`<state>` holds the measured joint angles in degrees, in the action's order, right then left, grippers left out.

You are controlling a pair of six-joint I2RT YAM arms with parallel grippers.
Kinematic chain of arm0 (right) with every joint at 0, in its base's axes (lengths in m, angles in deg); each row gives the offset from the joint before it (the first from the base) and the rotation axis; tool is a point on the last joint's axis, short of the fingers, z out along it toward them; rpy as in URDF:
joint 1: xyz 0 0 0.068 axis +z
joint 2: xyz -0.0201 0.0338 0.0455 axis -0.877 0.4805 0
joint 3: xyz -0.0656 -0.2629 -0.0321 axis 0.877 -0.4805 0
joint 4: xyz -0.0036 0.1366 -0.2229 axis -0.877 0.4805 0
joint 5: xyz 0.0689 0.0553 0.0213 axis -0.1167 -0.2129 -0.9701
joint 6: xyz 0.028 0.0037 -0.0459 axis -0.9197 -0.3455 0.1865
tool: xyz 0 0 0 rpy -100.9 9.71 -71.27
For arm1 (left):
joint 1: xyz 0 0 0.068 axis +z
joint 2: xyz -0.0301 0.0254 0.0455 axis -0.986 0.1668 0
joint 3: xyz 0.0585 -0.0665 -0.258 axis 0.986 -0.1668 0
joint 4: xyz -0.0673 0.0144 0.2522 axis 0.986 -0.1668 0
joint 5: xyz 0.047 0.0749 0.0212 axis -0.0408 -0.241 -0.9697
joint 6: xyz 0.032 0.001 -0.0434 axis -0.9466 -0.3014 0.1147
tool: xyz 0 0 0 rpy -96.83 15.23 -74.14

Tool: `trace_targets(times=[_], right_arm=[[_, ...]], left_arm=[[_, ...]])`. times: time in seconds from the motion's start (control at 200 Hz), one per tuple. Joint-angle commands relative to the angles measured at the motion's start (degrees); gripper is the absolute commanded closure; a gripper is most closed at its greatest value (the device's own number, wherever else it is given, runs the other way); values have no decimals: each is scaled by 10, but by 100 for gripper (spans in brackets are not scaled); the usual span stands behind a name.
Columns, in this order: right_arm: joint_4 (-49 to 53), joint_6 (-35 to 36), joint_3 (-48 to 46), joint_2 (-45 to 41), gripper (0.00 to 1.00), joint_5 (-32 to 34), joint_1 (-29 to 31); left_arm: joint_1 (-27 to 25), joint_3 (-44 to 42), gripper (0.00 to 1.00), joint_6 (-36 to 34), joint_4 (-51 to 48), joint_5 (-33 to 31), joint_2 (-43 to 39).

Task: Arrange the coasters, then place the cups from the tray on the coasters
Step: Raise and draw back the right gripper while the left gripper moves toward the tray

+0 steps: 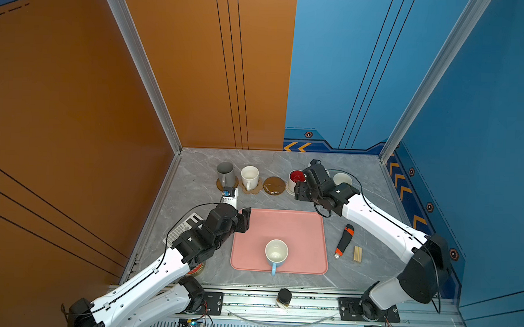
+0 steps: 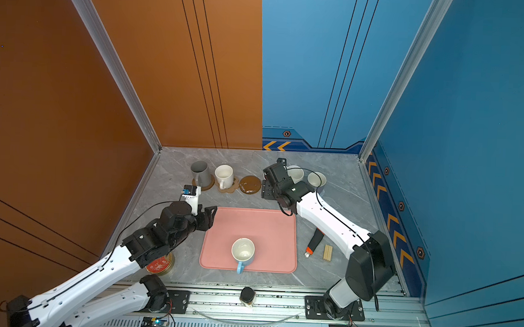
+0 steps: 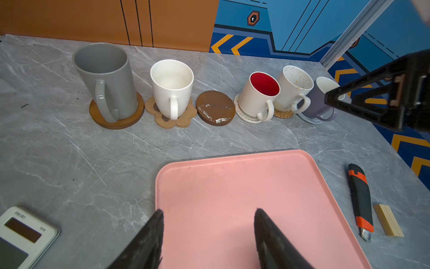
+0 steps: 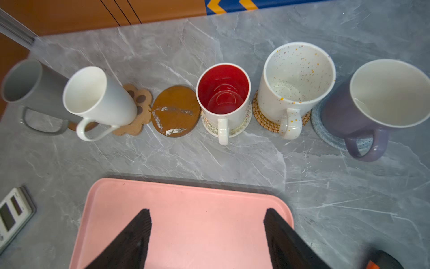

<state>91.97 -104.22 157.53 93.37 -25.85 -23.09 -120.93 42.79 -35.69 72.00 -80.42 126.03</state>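
Layout for the last cup transfer. The light-blue cup (image 1: 276, 251) stands upright, mouth up, on the near half of the tray (image 1: 300, 226), roughly midway between the tray's side edges. Its handle (image 1: 273, 269) points out over the tray's near edge. The left pincer (image 3: 208, 210) hangs over the tray's far-left corner, spread and empty. From it the cup lies toward the tray's near edge and inward, out of sight of the left wrist view. The right pincer (image 4: 207, 209), also spread and empty, hangs above the tray's far edge toward the far-right corner, farther from the cup. The left arm therefore seems the better placed. The one bare brown coaster (image 1: 274, 185) lies on the tabletop just beyond the middle of the tray's far edge, so the carry would probably run straight across the tray.
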Motion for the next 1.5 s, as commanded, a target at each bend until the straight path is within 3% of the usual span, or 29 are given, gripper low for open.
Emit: trace_targets(times=[0.0,0.205,0.406,0.851,1.492], right_arm=[[-58,-63,-45,-55,24,51,25],[-72,-116,-133,-141,22,133,90],[-166,-129,-246,-231,20,177,116],[-224,-115,-328,-337,17,321,173],[-254,-92,-354,-332,15,329,171]], left_arm=[[-7,16,38,1,-20,2,4],[-25,24,38,3,-34,-10,8],[-67,11,39,18,-42,-43,-1],[-107,27,38,16,-65,-92,-18],[-144,93,38,-6,-113,-87,49]])
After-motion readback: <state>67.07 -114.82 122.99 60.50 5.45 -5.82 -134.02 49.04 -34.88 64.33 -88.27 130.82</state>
